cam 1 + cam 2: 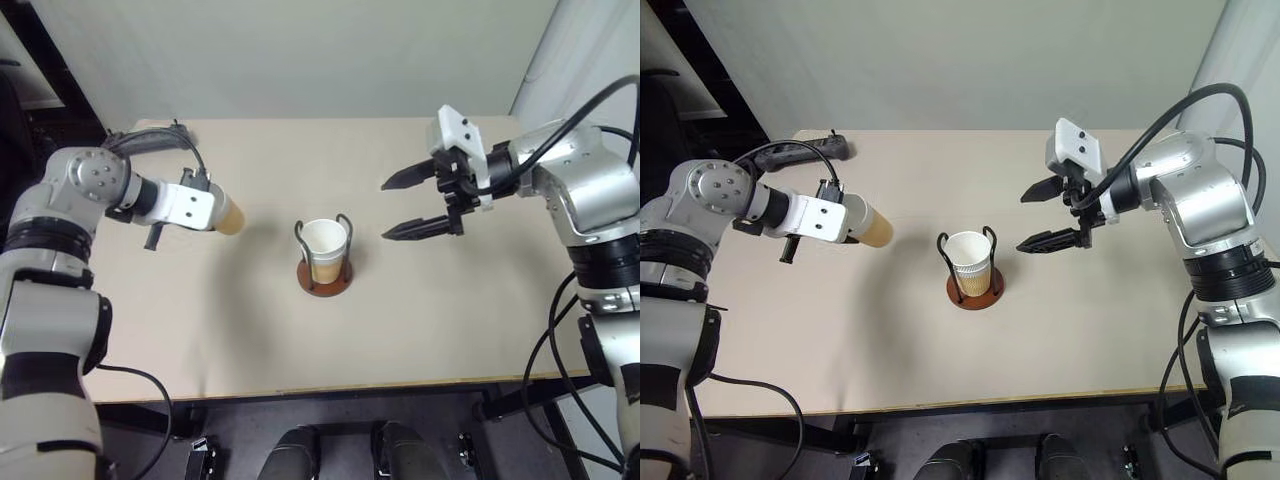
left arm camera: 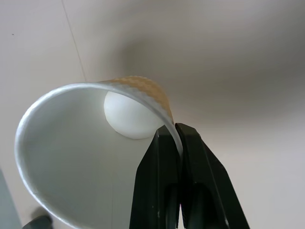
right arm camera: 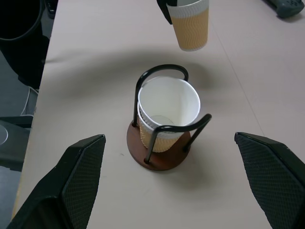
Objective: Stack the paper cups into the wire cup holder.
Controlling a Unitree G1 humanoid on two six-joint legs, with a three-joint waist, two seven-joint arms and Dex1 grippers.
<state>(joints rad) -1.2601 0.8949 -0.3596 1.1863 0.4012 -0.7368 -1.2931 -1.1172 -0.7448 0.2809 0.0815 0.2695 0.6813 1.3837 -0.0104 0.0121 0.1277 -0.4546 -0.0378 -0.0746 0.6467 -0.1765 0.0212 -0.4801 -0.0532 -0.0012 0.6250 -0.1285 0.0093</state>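
The wire cup holder (image 1: 323, 268) stood mid-table with paper cups (image 1: 325, 246) nested inside; the left gripper (image 2: 177, 143), clamped on a third cup's (image 1: 872, 228) rim, risked snagging a wire loop, while the right gripper (image 1: 418, 203) gaped empty

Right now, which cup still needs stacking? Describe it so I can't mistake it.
On the tan table, look to the robot's left of the wire holder in the middle. The cup hangs above the table, pinched by its rim in the left claw; the other cups sit nested in the holder.
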